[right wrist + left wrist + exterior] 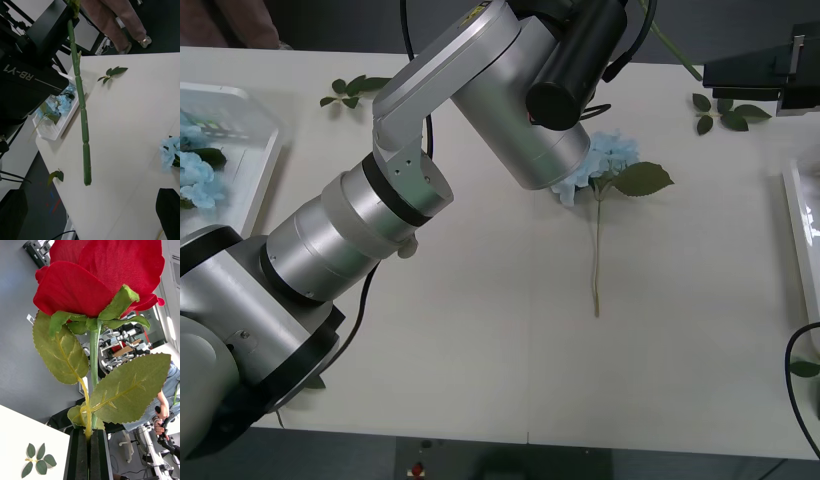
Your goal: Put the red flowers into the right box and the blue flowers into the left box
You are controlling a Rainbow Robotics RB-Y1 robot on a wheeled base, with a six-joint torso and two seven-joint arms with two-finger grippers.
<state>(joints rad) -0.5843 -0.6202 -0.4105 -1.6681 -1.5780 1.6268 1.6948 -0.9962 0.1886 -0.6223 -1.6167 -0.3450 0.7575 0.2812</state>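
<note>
My left end effector [89,450] pinches the thin green stem of a deep red fabric rose [101,281], raised above the worktop [480,330] at about twelve o'clock. It is light, floppy and top-heavy; holding low beneath the leaves suits it.

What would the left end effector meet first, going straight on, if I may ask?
The left end effector grips a red flower; beyond it the way looks free, depth unclear.
</note>
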